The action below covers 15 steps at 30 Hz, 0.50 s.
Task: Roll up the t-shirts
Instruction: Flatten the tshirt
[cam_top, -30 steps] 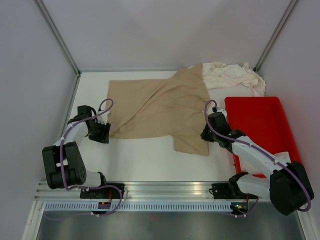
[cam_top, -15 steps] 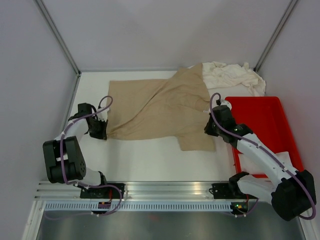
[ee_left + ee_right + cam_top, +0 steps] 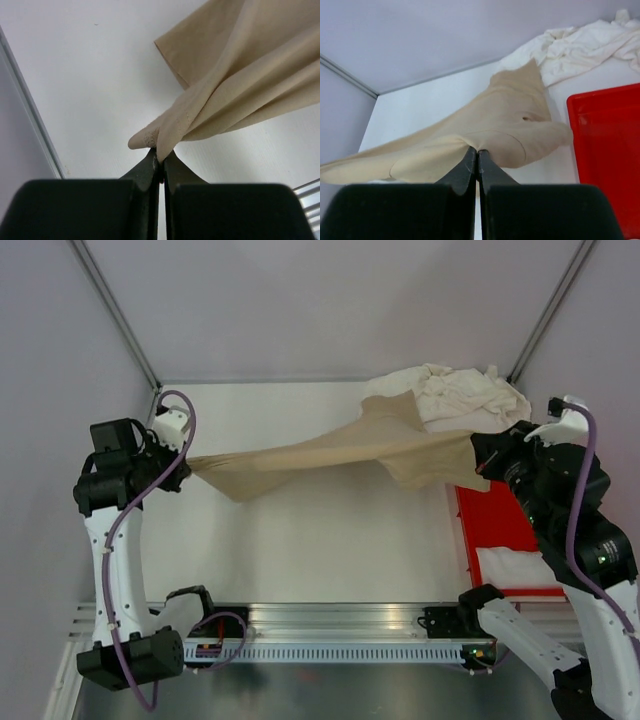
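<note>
A tan t-shirt (image 3: 330,452) hangs stretched in the air between both arms, above the white table. My left gripper (image 3: 186,461) is shut on its left end; in the left wrist view the cloth (image 3: 230,85) is pinched at the fingertips of that gripper (image 3: 161,156). My right gripper (image 3: 478,458) is shut on the right end, and the right wrist view shows the tan fabric (image 3: 485,130) bunched at that gripper (image 3: 477,151). A heap of cream-white t-shirts (image 3: 460,395) lies at the back right corner.
A red tray (image 3: 500,525) sits at the right, partly under my right arm, with a white cloth (image 3: 515,567) in its near end. Grey walls with metal posts close in the table on the left, back and right.
Both arms have risen and spread apart, lifting the tan t-shirt off the table and stretching it. The left gripper closed on the shirt's edge within the last second.
</note>
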{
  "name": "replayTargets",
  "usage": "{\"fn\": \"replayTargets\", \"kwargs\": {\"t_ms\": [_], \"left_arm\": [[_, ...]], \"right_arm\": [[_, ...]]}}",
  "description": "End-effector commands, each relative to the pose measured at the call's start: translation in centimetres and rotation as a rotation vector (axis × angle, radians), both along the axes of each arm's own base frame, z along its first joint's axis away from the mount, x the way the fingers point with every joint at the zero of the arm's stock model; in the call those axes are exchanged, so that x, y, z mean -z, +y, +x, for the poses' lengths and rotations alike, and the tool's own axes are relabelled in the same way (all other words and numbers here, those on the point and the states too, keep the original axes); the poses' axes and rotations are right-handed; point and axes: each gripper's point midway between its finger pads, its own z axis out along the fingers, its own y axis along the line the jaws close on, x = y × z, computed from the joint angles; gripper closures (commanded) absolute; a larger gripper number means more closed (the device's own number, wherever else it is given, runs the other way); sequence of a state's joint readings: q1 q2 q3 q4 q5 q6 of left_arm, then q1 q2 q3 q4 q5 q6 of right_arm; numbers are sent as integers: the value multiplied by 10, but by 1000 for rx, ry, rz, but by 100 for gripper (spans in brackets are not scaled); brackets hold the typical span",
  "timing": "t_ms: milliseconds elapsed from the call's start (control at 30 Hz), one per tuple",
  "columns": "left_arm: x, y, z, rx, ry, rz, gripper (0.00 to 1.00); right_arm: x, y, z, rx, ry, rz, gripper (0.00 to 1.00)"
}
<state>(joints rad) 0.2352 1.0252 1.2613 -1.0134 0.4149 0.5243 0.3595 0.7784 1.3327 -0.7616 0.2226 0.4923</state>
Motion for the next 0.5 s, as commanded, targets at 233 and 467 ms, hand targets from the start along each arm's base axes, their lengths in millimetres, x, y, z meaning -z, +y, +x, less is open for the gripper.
{"fn": "replayTargets", "kwargs": {"t_ms": [233,467], "left_arm": [[-49,-35,80,0,62,-270,98],[-113,-68,146,3,-129,-168,98]], "right_arm": [[-22,40,145,-11,-31,-66,100],[-128,58,282,-52,-243,89,100]]}}
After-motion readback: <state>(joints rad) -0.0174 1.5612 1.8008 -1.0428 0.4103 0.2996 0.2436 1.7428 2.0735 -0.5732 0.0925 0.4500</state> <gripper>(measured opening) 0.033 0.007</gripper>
